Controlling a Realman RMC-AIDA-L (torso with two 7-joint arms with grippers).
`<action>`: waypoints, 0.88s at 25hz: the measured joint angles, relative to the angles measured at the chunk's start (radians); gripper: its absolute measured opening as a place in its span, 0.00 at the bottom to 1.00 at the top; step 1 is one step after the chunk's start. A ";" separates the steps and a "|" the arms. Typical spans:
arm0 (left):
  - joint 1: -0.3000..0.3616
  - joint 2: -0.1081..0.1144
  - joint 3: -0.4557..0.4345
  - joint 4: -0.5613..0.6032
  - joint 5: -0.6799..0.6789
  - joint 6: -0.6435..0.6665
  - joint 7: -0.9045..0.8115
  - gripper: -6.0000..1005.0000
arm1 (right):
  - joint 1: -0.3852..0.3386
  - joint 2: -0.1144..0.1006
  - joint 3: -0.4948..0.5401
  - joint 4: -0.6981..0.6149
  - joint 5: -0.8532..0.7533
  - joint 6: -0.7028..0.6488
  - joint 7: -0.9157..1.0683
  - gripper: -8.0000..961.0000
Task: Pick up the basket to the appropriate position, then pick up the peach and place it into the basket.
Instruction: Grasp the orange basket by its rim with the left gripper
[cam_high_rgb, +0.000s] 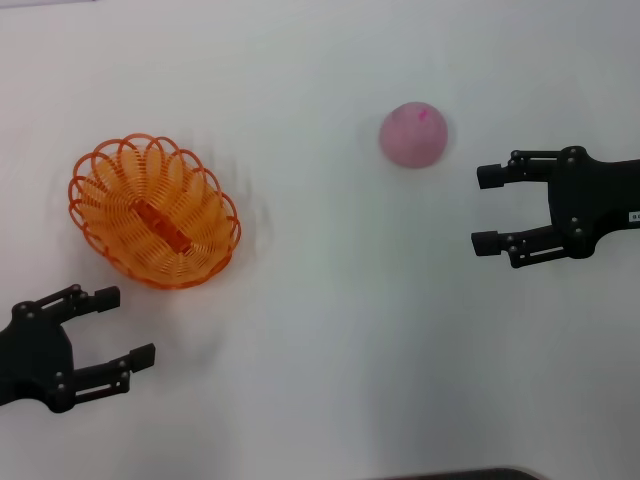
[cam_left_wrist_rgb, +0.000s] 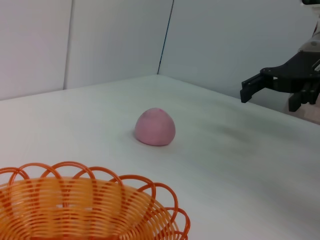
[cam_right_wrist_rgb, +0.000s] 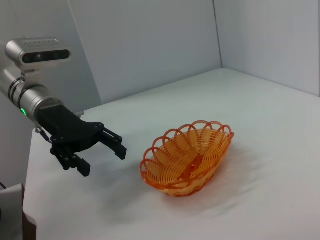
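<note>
The orange basket (cam_high_rgb: 154, 212) sits on the white table at the left, empty. It also shows in the left wrist view (cam_left_wrist_rgb: 85, 210) and the right wrist view (cam_right_wrist_rgb: 189, 157). The pink peach (cam_high_rgb: 412, 135) lies on the table right of centre, far side; it shows in the left wrist view (cam_left_wrist_rgb: 155, 127) too. My left gripper (cam_high_rgb: 130, 325) is open, near the front left, a little in front of the basket. My right gripper (cam_high_rgb: 488, 208) is open at the right, a little to the right of and nearer than the peach, fingers pointing left.
The white table (cam_high_rgb: 330, 330) spreads wide between basket and peach. White walls stand behind it in the wrist views. A dark edge (cam_high_rgb: 460, 474) shows at the table's front.
</note>
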 joint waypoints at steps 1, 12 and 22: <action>-0.001 0.000 0.001 0.006 0.000 0.005 -0.007 0.84 | 0.000 0.000 0.000 0.000 0.000 0.000 0.000 0.95; -0.071 0.005 0.000 0.218 -0.009 0.205 -0.255 0.84 | 0.006 0.001 -0.001 -0.002 0.000 0.002 0.001 0.95; -0.174 0.038 0.007 0.277 0.002 0.220 -0.422 0.84 | 0.008 0.003 -0.002 0.001 0.000 0.003 0.000 0.94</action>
